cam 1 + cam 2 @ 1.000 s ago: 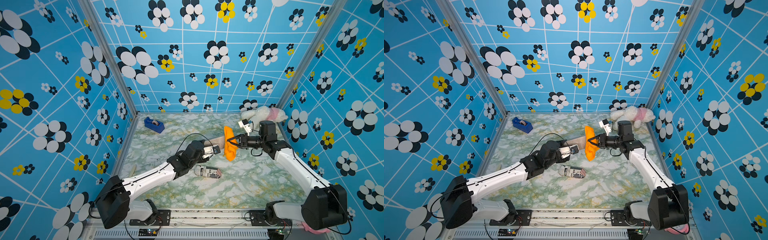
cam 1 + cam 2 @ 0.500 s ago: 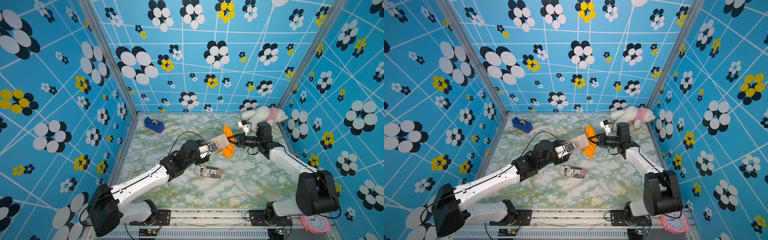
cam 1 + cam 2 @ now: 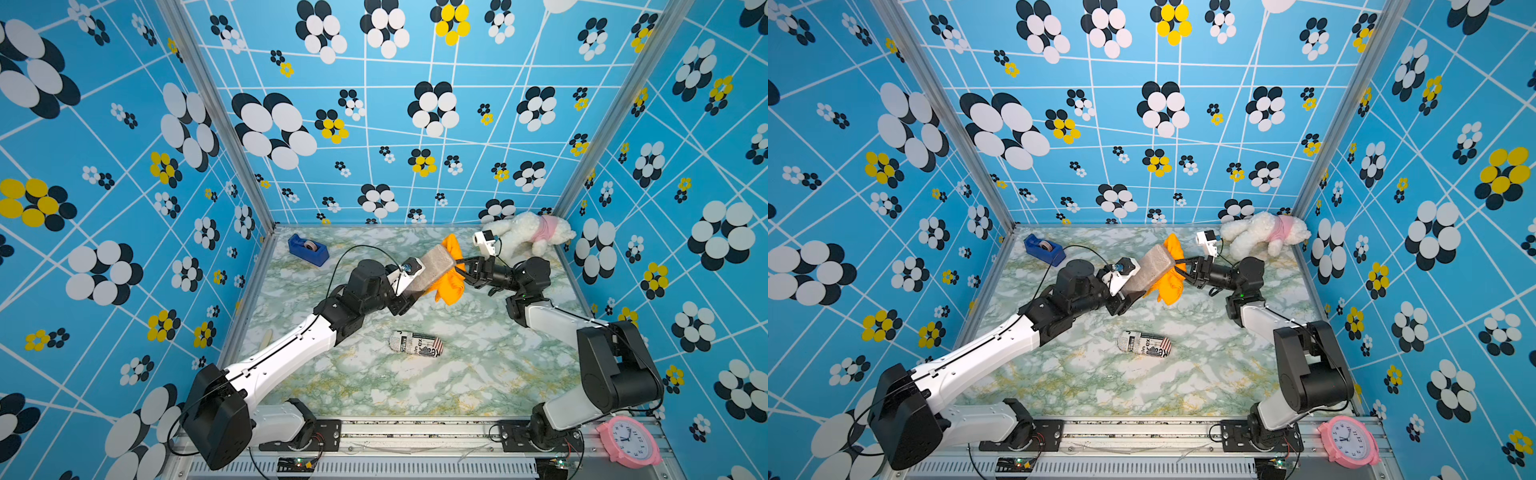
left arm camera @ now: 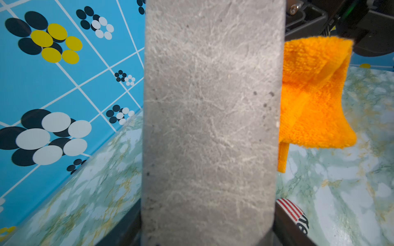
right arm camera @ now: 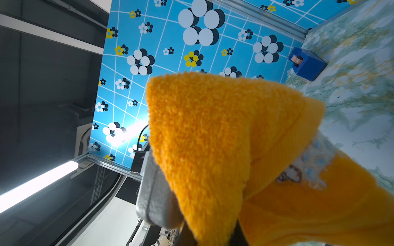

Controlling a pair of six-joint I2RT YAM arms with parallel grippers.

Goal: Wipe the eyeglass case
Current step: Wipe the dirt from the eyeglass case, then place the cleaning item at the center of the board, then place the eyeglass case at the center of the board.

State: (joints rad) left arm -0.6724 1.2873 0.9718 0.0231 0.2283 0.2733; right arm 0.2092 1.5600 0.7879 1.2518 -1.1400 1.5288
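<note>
My left gripper (image 3: 409, 297) is shut on the near end of a grey felt eyeglass case (image 3: 432, 270) and holds it tilted up above the marble table. The case fills the middle of the left wrist view (image 4: 211, 117). An orange cloth (image 3: 451, 286) hangs bunched from my right gripper (image 3: 459, 270), which is shut on it. The cloth presses against the case's far end and right side. In the right wrist view the orange cloth (image 5: 213, 138) covers most of the grey case (image 5: 153, 191) and hides the jaws.
A newspaper-print pouch (image 3: 415, 343) lies on the table (image 3: 374, 386) below the arms. A blue tape dispenser (image 3: 308, 249) sits at the back left and a white plush dog (image 3: 525, 232) at the back right. A pink clock (image 3: 627, 442) rests on the front rail.
The left arm has raised the case and tilted its far end up toward the back. The right gripper with the cloth has followed it up, its elbow moving inward to the left.
</note>
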